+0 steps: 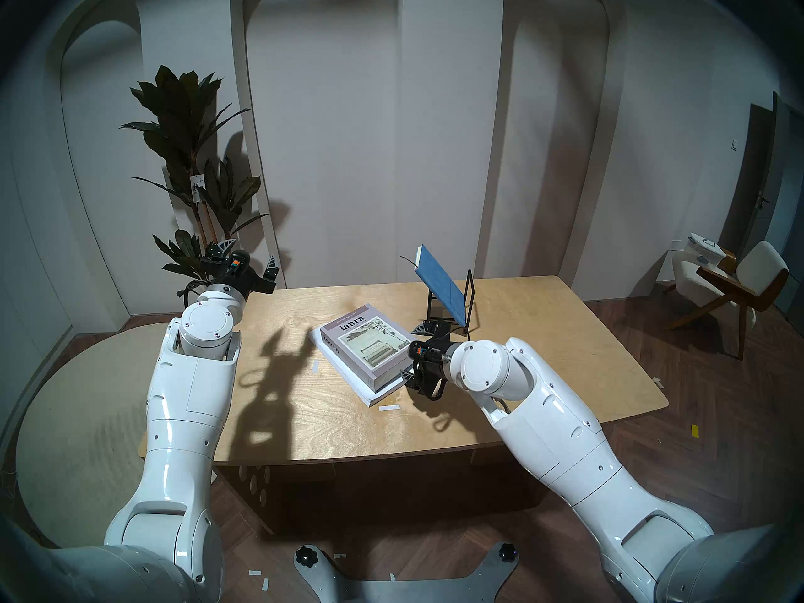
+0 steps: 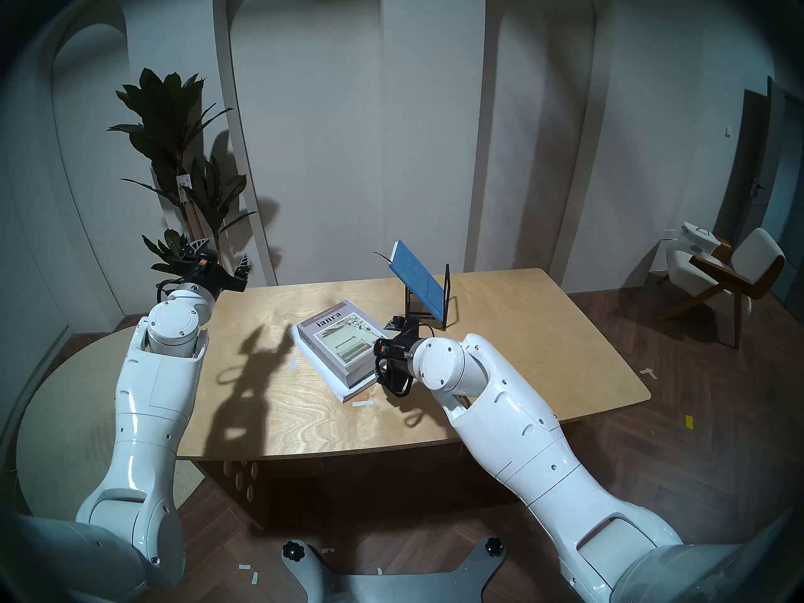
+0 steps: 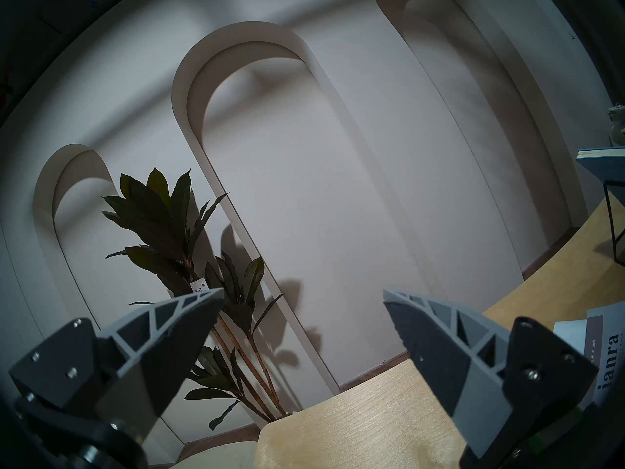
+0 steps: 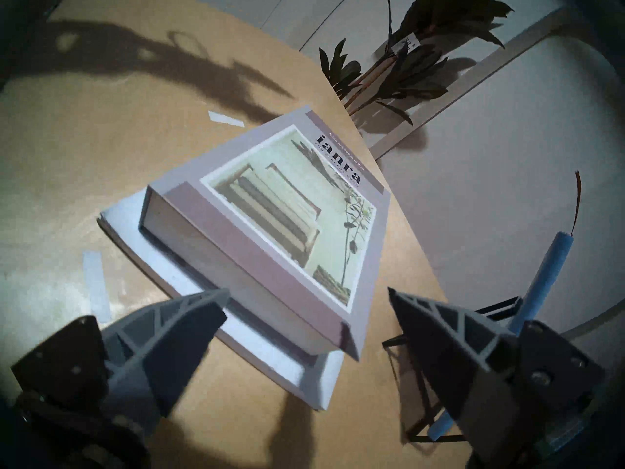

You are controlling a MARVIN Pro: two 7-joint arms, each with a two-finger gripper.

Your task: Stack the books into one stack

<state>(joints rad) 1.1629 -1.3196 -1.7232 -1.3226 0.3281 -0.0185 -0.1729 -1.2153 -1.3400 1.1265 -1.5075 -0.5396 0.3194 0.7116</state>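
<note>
A thick grey-white book lettered "ianra" (image 1: 367, 343) (image 2: 339, 341) (image 4: 280, 221) (image 3: 605, 350) lies flat on a wider thin white book (image 1: 383, 393) (image 4: 304, 366) at the table's middle. A thin blue book (image 1: 439, 284) (image 2: 413, 280) (image 4: 541, 282) (image 3: 605, 163) with a dark ribbon leans tilted in a black wire rack (image 1: 470, 297) (image 4: 422, 424) behind them. My right gripper (image 1: 413, 351) (image 2: 385, 347) (image 4: 307, 292) is open just off the pile's right edge, holding nothing. My left gripper (image 1: 249, 255) (image 2: 222, 253) (image 3: 302, 292) hangs open and empty above the table's far left corner.
The wooden table (image 1: 304, 415) carries short white tape strips (image 1: 389, 407) near the pile. A tall potted plant (image 1: 191, 154) stands behind the left corner. A chair (image 1: 731, 284) sits far right on the floor.
</note>
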